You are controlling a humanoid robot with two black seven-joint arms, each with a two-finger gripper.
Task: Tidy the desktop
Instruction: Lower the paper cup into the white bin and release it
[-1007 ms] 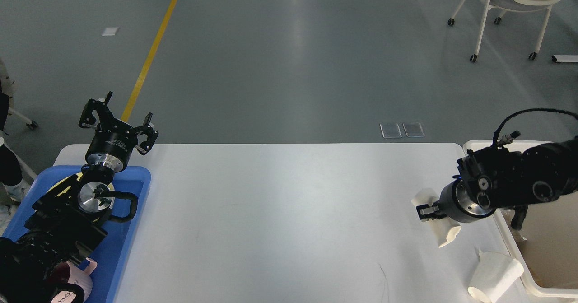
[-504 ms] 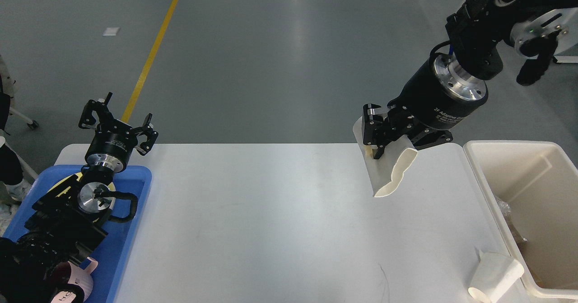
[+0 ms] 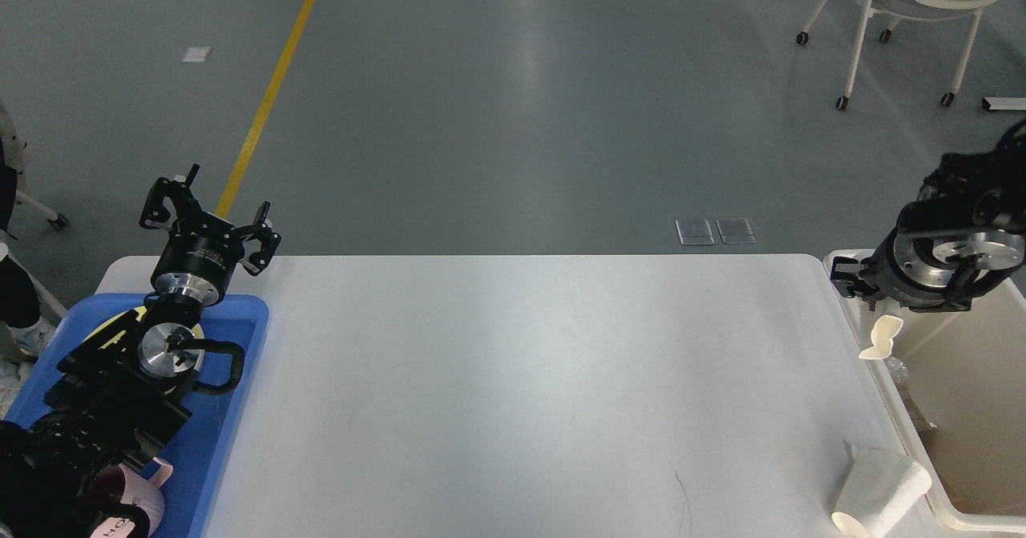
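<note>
Desk (image 3: 513, 378): big matte white slab w/ rounded corners, fills the lower half of the head view from 8 to 4 o'clock; surface smooth, faint scuffs, a thin dark hair-like line near 5 o'clock.

Tray (image 3: 240, 378): glossy blue plastic, rounded rim, sits on desk's edge at 8 o'clock, mostly under the left arm.

Bin (image 3: 902, 434): cream-white plastic box w/ thick rim, beside desk's edge at 4 o'clock; inside looks tan, contents unclear.

Left arm: black w/ bare-metal rings, over the tray. Left gripper (image 3: 210, 213) at 9 o'clock, above desk's far corner; jaws spread wide, nothing between them.

Right gripper (image 3: 862, 285): at 3 o'clock, over the bin's far rim, seen nearly end-on behind a round metal wrist plate; can't tell if jaws are released or clenched. A crumpled white paper cup (image 3: 880, 337), squashed and curled, hangs just below it over the bin rim; whether it's touching the jaws can't be told.

Second cup (image 3: 880, 491): white paper, tapered, lying on its side on desk at 5 o'clock, just beside the bin, rim toward the near edge.

Pink mug (image 3: 136, 494): glossy, in the tray at 7 o'clock, partly hidden by the arm.
</note>
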